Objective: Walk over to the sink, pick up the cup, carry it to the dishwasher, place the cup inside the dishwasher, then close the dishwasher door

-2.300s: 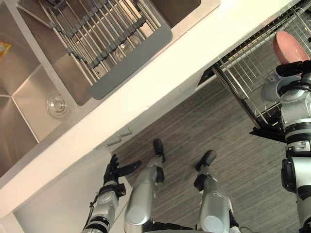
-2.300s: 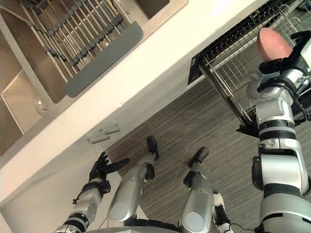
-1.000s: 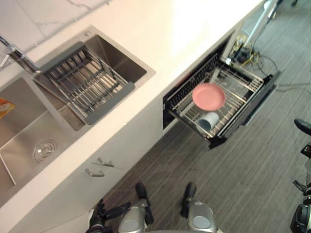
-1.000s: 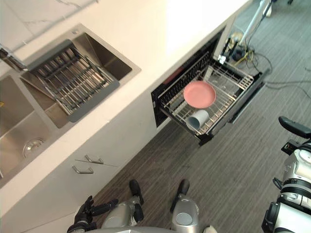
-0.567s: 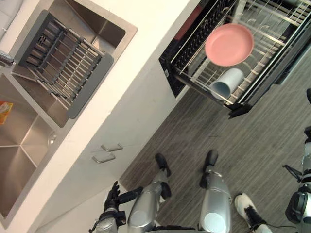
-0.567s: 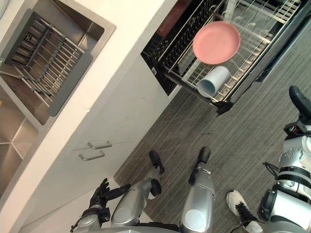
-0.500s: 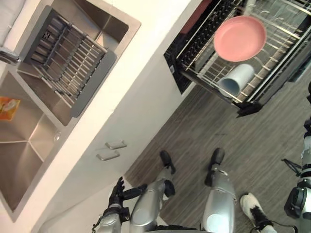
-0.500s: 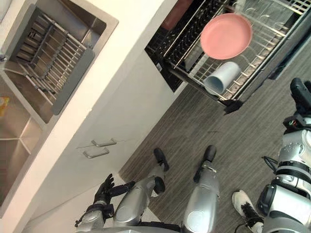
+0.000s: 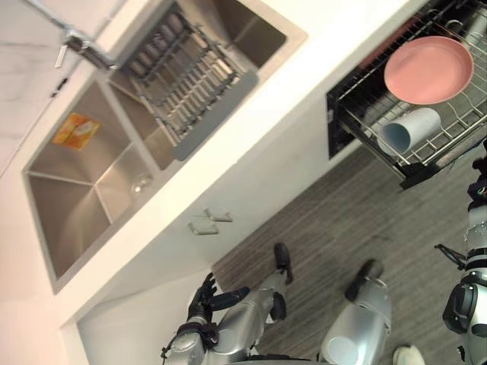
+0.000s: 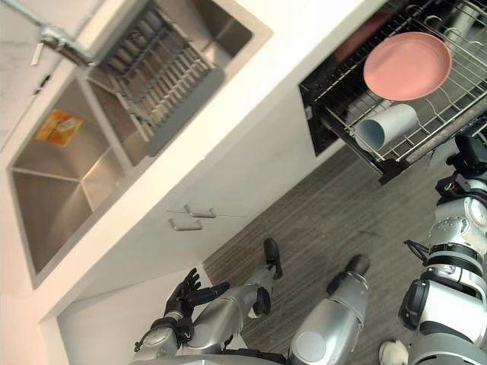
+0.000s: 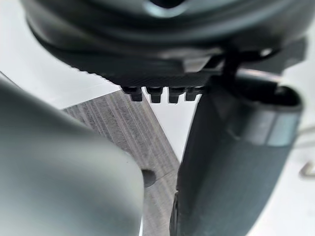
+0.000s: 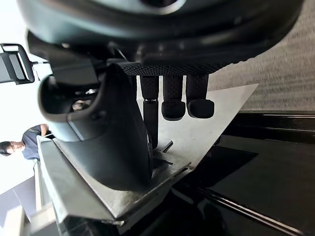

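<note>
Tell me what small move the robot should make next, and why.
Probably push the closed right hand against the dishwasher door to start closing it: the cup already lies in the pulled-out rack beside the pink plate, and the left hand hangs idle, open.

This place is a kitchen. A long white tabletop point(image 9: 342, 38) runs across the left eye view from 8 o'clock to 1 o'clock. At 10 o'clock a steel sink point(image 9: 68, 205) with two basins is set into it. A tap point(image 9: 80, 44) stands behind the sink, and a grey draining rack point(image 9: 186, 76) lies in one basin. Under the tabletop are white cupboard fronts with two small metal handles point(image 9: 204, 222). At 2 o'clock a dishwasher is open and its wire rack point(image 9: 460, 125) is pulled out. The rack carries a pink plate point(image 9: 428, 70) and a pale blue cup point(image 9: 411, 129) lying on its side. The floor point(image 9: 335, 228) is of grey planks
</note>
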Motion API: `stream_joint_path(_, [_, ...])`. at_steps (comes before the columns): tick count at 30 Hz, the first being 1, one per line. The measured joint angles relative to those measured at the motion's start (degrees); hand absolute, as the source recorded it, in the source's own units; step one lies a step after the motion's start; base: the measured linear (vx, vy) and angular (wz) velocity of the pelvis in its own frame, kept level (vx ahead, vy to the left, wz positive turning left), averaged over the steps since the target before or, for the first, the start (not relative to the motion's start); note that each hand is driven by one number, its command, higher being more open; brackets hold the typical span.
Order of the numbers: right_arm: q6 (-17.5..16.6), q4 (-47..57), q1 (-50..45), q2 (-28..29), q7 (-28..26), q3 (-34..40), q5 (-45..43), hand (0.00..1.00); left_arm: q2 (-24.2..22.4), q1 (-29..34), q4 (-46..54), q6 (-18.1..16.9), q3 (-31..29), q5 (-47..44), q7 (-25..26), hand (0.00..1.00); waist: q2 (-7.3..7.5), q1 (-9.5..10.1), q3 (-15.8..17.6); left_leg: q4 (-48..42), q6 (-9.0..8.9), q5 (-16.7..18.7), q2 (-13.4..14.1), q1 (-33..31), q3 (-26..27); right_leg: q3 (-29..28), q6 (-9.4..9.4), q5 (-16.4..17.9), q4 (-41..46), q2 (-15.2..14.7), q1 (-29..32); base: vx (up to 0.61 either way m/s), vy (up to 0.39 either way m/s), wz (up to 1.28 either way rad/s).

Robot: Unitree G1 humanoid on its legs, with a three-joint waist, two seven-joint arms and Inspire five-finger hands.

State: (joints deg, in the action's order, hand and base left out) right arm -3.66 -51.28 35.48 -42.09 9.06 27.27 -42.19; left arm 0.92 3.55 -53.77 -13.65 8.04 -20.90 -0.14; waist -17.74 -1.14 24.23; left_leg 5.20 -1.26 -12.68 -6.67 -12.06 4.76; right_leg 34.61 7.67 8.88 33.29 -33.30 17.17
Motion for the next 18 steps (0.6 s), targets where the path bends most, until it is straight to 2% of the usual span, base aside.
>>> stream_joint_path(3, [1.18,-1.54,0.57,-0.76,0.58,-1.72,3.69,0.00,0.00,1.34,0.43,-0.07,-1.16,-0.62,-1.29,1.00,-0.15,-0.09,-0.12,-0.23,0.80,-1.15,-1.23,2.16,-4.51,5.46,0.64,3.17,3.43,-2.81,-5.53,0.02,-0.115,0.77])
stream_joint_path(7, [3.76,-7.21,7.45,-2.56,1.44,-6.30,8.89,0.00,-0.59,4.36,2.26,0.64,-2.82,-4.11,-5.40,1.00,-0.92,0.06,-0.71,-0.25,0.85,-1.50,-1.52,2.84,-7.76,10.16,1.03,4.66,4.17,-3.40,-9.54,0.02,-0.127,0.51])
stream_joint_path(9, [4.62,-8.21,12.00,-3.11,0.69,-12.36,12.67,0.00,-0.69,5.70,2.00,1.50,-3.18,-4.95,-8.66,1.00,-1.09,0.28,-0.83,-0.26,0.85,-1.52,-1.59,3.20,-8.68,11.36,1.22,5.14,4.24,-3.47,-10.83,0.02,-0.103,0.24])
stream_joint_path(10, [4.70,-8.51,13.51,-3.11,0.76,-13.17,13.53,0.00,-0.76,6.12,1.81,2.17,-3.10,-4.94,-9.66,1.00,-1.15,0.43,-0.88,-0.26,0.85,-1.52,-1.59,3.32,-8.78,11.53,1.26,5.22,4.20,-3.45,-11.13,0.00,-0.084,0.10])
stream_joint_path(11, [5.30,-8.69,15.86,-3.69,0.45,-14.19,15.47,1.00,-0.98,6.95,1.70,2.93,-3.22,-4.98,-11.33,1.00,-1.27,1.07,-0.97,-0.26,0.85,-1.52,-1.49,3.46,-8.94,11.85,1.28,5.31,4.02,-3.26,-11.50,0.00,-0.082,0.08])
stream_joint_path(12, [6.09,-10.62,16.80,-5.22,0.33,-14.30,17.26,1.00,-0.95,7.37,1.73,3.26,-4.07,-5.16,-12.35,1.00,-1.29,1.85,-0.99,-0.26,0.85,-1.52,-1.08,3.52,-8.98,12.23,1.22,5.32,3.55,-2.70,-11.95,-0.01,-0.082,0.06])
stream_joint_path(16, [6.77,-11.04,16.82,-5.50,-3.15,-15.49,18.16,1.00,-1.00,7.59,1.39,3.81,-5.12,-6.16,-14.81,1.00,-1.19,1.72,-0.91,-0.24,0.74,-1.42,-0.02,3.63,-8.72,12.18,0.91,5.13,2.58,-1.17,-12.19,-0.03,-0.073,-0.07])
stream_joint_path(18, [6.72,-11.17,16.39,-5.04,-4.56,-15.36,18.88,1.00,-0.99,7.59,1.01,3.80,-5.43,-6.22,-15.32,1.00,-1.02,1.86,-0.79,-0.25,0.32,-1.12,1.21,3.67,-8.22,11.97,0.38,4.64,1.19,0.52,-12.24,-0.02,-0.071,-0.19])
